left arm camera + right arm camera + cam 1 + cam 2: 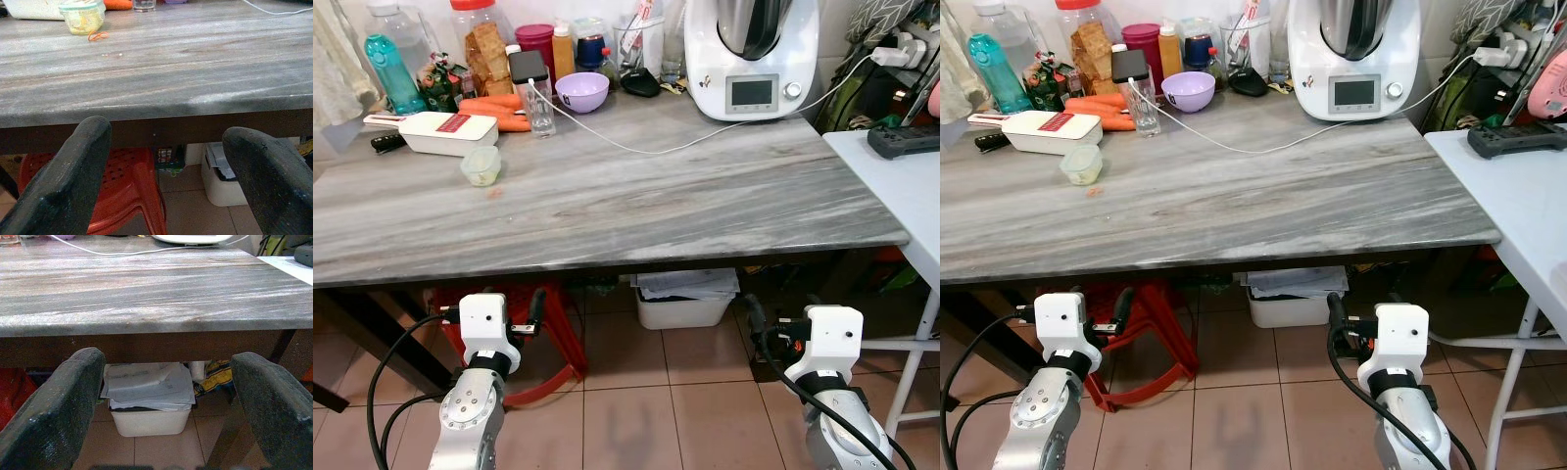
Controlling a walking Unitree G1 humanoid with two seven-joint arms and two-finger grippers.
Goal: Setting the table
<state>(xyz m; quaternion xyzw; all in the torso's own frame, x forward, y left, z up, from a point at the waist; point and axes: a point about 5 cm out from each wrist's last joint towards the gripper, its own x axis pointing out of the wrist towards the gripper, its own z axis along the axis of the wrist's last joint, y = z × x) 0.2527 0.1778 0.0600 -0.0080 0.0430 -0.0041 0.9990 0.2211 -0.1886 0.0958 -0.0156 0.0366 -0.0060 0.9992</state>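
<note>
Both arms hang low in front of the counter [607,206], below its near edge. The left claw [161,161] and the right claw [166,401] each have their fingers spread apart and hold nothing; both point at the edge of the grey marbled slab rather than at any item on it.

Judged from how things lie, setting the table has not begun — the near and middle stretch of the counter carries no plates or cutlery, and everything usable sits along its far edge. Whatever is to be laid out must first be fetched from there, or from somewhere out of sight.

Counted along that far edge: one purple bowl [581,91], one clear drinking glass [540,110] with one phone [528,67] leaning at it, one flat white box with a red label [448,132], and one small lidded tub [481,164] a little nearer the middle of the counter than the white box. A few carrots [494,106] lie behind the white box; their number is hard to tell. One white kitchen machine [751,54] stands at the far right of the counter, with one white cable [636,147] trailing across the slab.

Under the counter sit one red stool [548,323] and one white bin of papers [685,299].
</note>
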